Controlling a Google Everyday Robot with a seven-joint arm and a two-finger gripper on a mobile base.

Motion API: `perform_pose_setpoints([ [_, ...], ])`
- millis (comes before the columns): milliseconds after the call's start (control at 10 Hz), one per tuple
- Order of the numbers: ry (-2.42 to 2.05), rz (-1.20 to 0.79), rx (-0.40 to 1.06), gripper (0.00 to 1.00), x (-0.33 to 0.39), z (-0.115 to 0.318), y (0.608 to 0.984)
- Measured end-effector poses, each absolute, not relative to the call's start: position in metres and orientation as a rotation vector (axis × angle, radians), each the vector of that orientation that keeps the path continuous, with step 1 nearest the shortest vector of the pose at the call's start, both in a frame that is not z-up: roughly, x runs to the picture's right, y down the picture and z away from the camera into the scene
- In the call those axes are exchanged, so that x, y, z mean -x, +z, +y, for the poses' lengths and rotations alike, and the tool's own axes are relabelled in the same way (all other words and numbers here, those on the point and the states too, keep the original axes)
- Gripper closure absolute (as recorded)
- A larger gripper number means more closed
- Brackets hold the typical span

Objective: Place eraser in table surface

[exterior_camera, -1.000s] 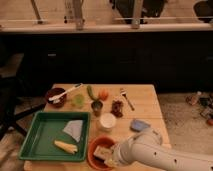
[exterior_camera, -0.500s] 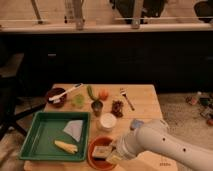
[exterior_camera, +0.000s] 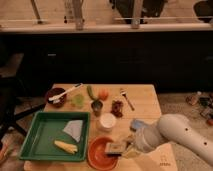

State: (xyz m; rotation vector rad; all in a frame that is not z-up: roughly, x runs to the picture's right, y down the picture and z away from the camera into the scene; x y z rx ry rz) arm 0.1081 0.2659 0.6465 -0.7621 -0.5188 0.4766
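Eraser (exterior_camera: pixel 115 147) was noted at the tip of the end effector (exterior_camera: pixel 124 150), which was clamped shut on it. It was held low over the orange bowl (exterior_camera: pixel 95 157), at the near edge of the bench (exterior_camera: pixel 146 100). Its long axis was seen lying roughly left-right, in line with the arm reaching in from the right. Bare wood was judged closest just past the bowl's rim, toward the blue sponge (exterior_camera: pixel 138 123). The green tray (exterior_camera: pixel 31 150) was to be avoided.
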Motion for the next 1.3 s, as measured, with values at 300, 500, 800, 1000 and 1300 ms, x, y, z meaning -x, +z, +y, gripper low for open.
perform_pose_setpoints([
  [300,0.515,-0.523,0.746,1.0,-0.133,0.261,0.648],
  [500,0.519,-0.521,0.744,1.0,-0.134,0.261,0.648],
  [800,0.518,-0.524,0.743,1.0,-0.133,0.261,0.648],
  [1000,0.552,-0.545,0.719,1.0,-0.143,0.257,0.652],
  [1300,0.604,-0.567,0.678,1.0,-0.167,0.249,0.654],
])
